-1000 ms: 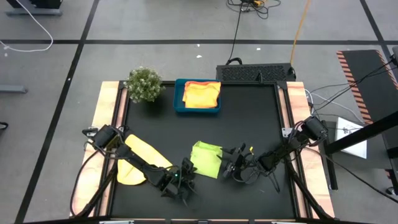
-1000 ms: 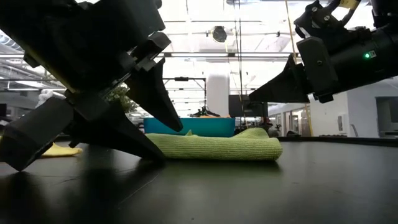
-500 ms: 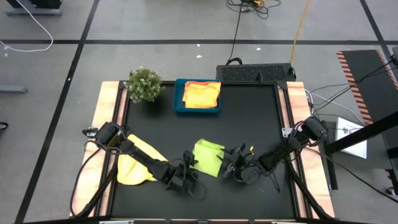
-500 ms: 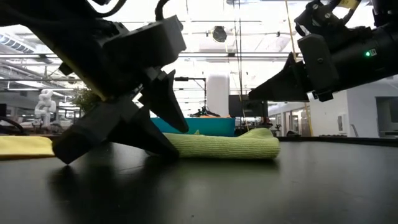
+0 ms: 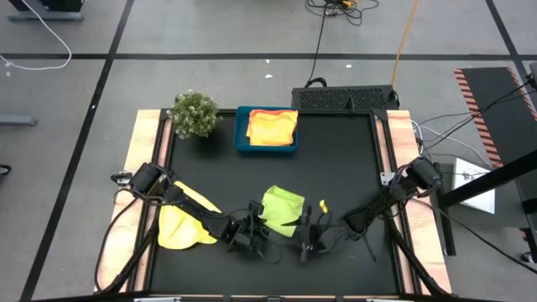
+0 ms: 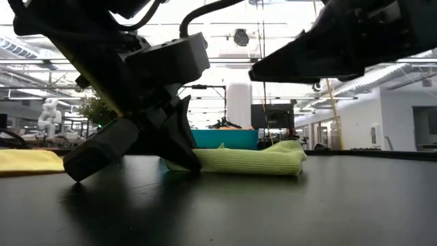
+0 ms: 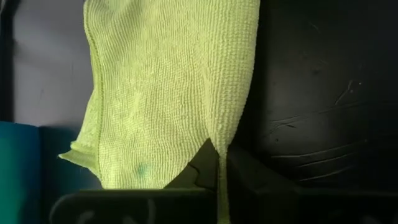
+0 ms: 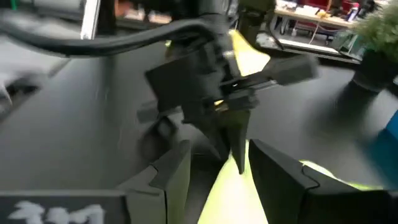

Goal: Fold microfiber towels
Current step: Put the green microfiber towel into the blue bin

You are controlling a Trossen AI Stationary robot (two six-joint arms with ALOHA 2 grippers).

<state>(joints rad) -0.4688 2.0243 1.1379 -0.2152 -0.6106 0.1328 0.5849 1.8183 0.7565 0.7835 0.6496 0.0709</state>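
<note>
Left claw (image 5: 250, 237) pinched shut on the lime towel (image 5: 282, 210) edge at 7 o'clock; right claw (image 5: 307, 245) half open at 5 o'clock

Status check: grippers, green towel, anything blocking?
Left gripper shut on green towel edge. Right gripper open with the towel between its fingers. Nothing blocking.

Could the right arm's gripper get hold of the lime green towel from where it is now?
Probably yes. The right gripper stands open with the lime green towel's edge already between its fingers. The left gripper is already shut on the towel's opposite edge.
</note>
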